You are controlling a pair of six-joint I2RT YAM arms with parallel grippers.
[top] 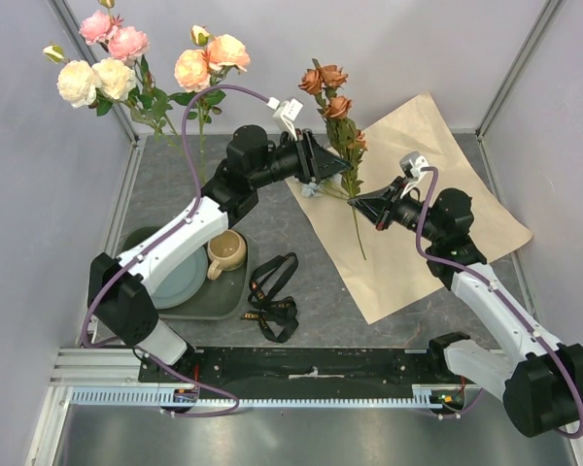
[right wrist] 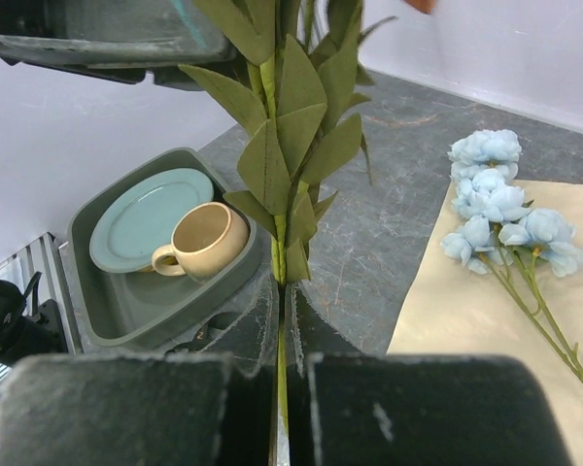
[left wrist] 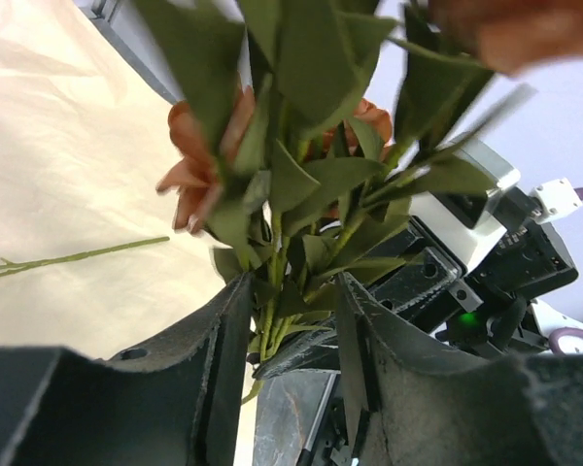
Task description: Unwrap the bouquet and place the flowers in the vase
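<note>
Kraft paper (top: 437,194) open, pastel flowers (top: 112,78) standing; your right fingers (right wrist: 321,335) clamp the rust stem (top: 345,146) (left fingers (left wrist: 223,330) apart round it), blue spray (right wrist: 496,194) waiting.

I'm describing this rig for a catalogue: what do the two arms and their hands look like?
The left arm and right arm match: white link shells, black joint housings, black bases. A purple cable loops along each, ending in a white connector. The left hand and right hand are black, each with two broad matte fingers.
</note>
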